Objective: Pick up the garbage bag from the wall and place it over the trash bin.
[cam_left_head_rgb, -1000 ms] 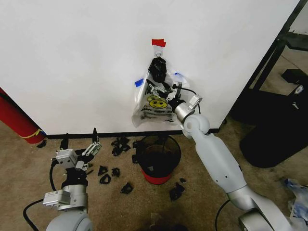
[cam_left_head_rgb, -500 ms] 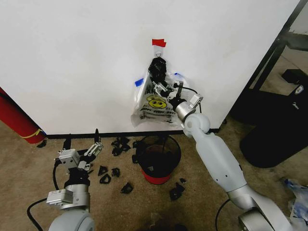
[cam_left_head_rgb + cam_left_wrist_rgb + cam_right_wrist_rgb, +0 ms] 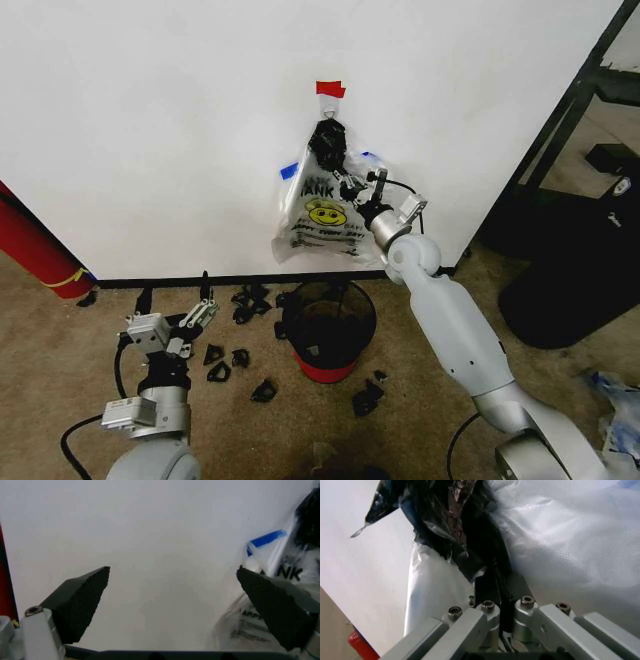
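Clear plastic bag (image 3: 322, 218): hangs flat against the wall (image 3: 150, 120), its black "THANK YOU" print and yellow smiley face turned toward the robot, strips of blue tape to either side.
Black garbage bag: hangs bunched up in front of the clear bag, just under a strip of red tape (image 3: 330, 89) stuck to the wall.
Right gripper (image 3: 352, 193): raised to the bag's upper right side; in the right wrist view its fingers (image 3: 492, 588) stand pressed close together with black and clear film (image 3: 555, 543) caught between them, so it is pinching the black garbage bag by its lower end.
Left gripper (image 3: 172, 303): raised well above the carpet (image 3: 60, 350), well left of the bag, its two dark pads (image 3: 82, 602) spread wide with nothing between them, aimed at bare wall.
Trash bin (image 3: 328, 328): black wire mesh with a red base band, standing on the carpet just under the hanging bag, near the black baseboard.
Black scraps (image 3: 240, 358): scattered on the carpet around the bin.
Red cylinder (image 3: 35, 245): leaning at the far left of the wall.
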You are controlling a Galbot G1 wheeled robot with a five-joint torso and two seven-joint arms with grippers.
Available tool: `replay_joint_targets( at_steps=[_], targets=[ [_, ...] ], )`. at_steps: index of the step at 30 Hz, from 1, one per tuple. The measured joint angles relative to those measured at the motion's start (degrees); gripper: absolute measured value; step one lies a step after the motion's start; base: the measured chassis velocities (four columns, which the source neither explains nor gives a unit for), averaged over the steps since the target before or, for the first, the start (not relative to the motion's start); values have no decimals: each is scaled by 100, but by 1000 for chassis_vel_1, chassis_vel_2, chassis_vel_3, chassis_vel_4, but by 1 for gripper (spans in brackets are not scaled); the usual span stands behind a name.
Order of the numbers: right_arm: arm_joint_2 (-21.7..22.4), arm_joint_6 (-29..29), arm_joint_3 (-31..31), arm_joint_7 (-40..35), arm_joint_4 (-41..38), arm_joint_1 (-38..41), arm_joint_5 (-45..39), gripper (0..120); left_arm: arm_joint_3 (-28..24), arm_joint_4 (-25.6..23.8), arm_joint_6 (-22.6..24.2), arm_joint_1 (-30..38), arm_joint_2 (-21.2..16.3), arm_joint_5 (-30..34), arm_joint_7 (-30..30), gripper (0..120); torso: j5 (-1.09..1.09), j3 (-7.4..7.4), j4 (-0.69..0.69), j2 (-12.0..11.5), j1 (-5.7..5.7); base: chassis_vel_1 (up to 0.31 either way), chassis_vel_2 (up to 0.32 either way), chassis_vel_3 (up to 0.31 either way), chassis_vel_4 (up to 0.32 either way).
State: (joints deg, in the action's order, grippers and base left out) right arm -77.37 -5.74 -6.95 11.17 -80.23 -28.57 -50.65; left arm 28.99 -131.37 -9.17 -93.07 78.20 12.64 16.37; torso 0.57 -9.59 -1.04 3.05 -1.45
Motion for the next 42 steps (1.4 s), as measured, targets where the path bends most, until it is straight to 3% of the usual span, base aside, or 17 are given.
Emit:
replay_joint_targets(
  at_steps=[9, 16, 42],
  targets=[
    [96, -5, -79, -109, -443, -236, -128, 0, -55, -5, 1, -12, 35, -5, 2, 100, 0, 0, 1, 1, 0, 0, 0, 0, 0],
    [392, -35, -142, -143, -1556, -1047, -97, 0, -53, 13, 17, 50, -46, 12, 11, 100, 0, 0, 0, 1, 0, 0, 0, 0, 0],
    [940, 189, -1140, 58, -3719, -3790, 862, 0, -228, 60, 29, 128, -44, 4, 19, 100, 0, 1, 1, 1, 0, 0, 0, 0, 0]
  ],
)
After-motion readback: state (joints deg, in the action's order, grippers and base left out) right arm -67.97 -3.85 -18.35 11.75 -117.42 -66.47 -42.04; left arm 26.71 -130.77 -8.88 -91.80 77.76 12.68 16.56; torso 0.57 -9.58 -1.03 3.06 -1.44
